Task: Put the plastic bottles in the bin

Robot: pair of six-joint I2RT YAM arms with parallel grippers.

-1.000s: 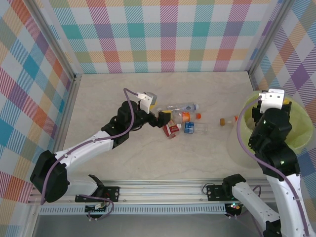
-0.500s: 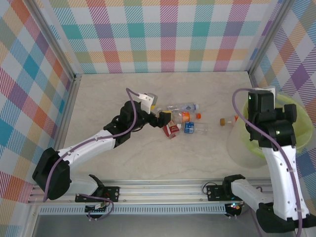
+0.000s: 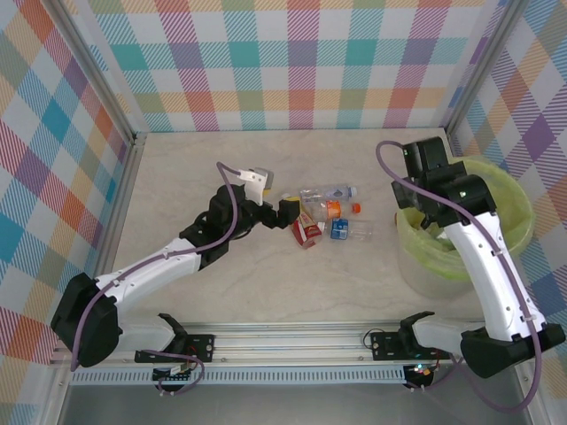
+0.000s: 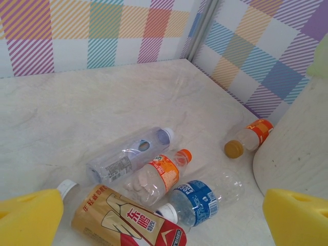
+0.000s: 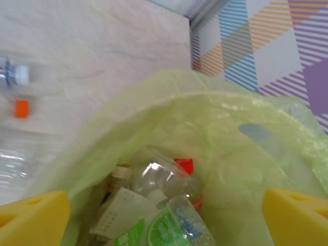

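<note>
Several plastic bottles lie on the table in a cluster: a clear one point(image 4: 128, 154), an orange-labelled one point(image 4: 156, 177), a blue-labelled one point(image 4: 205, 197) and a gold-and-red one point(image 4: 125, 220). A small orange-labelled bottle point(image 4: 248, 139) lies against the bin's wall point(image 4: 297, 148). My left gripper point(image 3: 288, 211) is open just left of the cluster, with the gold-and-red bottle point(image 3: 306, 232) below and ahead of its fingers. My right gripper point(image 5: 164, 220) hangs open over the yellow-green bin point(image 3: 500, 208), holding nothing. Inside the bin lie a green-labelled bottle point(image 5: 171, 233) and a clear red-capped one point(image 5: 171, 182).
Plaid walls close in the table on three sides, with a metal post point(image 3: 133, 142) at the far left corner. The bin stands against the right wall. A metal rail point(image 3: 292, 341) runs along the near edge.
The right arm has swung from over the bin's middle across to its left rim and stretched farther out. The left gripper has shifted only slightly by the bottle cluster.
</note>
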